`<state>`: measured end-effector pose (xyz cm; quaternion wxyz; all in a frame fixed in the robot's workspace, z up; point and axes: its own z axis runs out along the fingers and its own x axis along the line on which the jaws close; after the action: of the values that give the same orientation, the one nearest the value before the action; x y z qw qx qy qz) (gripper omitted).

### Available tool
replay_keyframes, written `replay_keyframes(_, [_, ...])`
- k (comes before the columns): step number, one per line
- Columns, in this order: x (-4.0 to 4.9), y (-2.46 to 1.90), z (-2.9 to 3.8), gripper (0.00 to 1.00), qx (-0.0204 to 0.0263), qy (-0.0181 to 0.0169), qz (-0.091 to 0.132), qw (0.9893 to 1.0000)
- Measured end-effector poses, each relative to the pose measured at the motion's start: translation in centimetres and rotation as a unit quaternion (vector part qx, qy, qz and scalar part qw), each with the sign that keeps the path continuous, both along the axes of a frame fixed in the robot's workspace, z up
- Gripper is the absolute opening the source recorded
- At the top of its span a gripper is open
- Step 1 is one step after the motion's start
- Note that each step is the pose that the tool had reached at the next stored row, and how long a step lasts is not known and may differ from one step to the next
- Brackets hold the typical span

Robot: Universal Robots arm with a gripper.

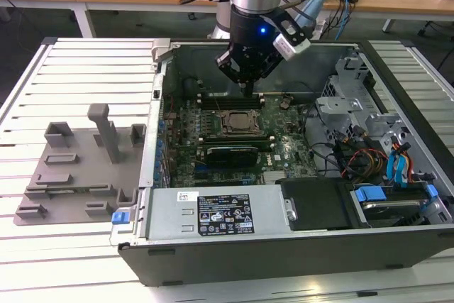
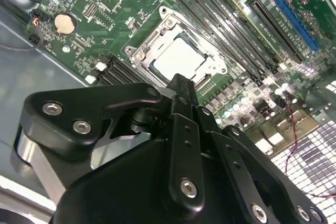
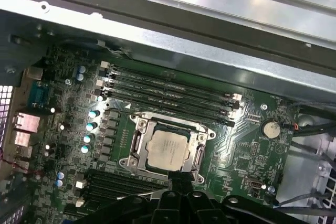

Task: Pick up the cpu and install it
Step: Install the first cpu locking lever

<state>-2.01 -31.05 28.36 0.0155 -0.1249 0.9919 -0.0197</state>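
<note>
The cpu (image 1: 236, 120), a silvery square chip, lies flat in the black-framed socket (image 3: 137, 140) in the middle of the green motherboard. In both wrist views the cpu (image 2: 178, 59) (image 3: 167, 149) sits inside the metal frame, with nothing gripping it. My gripper (image 1: 246, 91) hangs above the board, just beyond the socket's far edge in the exterior view. Its black fingers are drawn together with nothing between them, and their tip (image 2: 181, 85) (image 3: 178, 178) shows next to the socket's rim.
The open computer case (image 1: 163, 175) lies on a slatted white table. A grey plastic fixture tray (image 1: 71, 168) sits at the exterior view's left. Memory slots (image 3: 168, 90) flank the socket. A power supply (image 1: 213, 214) and a drive cage with cables (image 1: 369, 154) fill the case's near and right parts.
</note>
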Motion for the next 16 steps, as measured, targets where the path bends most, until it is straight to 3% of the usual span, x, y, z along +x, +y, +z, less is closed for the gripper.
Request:
replay_keyframes(5, [0.0,0.0,0.0,0.11,0.0,0.0,0.033,0.9995])
replay_keyframes(9, [0.0,0.0,0.0,0.11,0.0,0.0,0.065,0.9979])
replay_keyframes(11, [0.0,0.0,0.0,0.11,0.0,0.0,0.083,0.9966])
replay_keyframes(12, [0.0,0.0,0.0,0.11,0.0,0.0,0.088,0.9961])
replay_keyframes(16, [0.0,0.0,0.0,0.11,0.0,0.0,0.09,0.996])
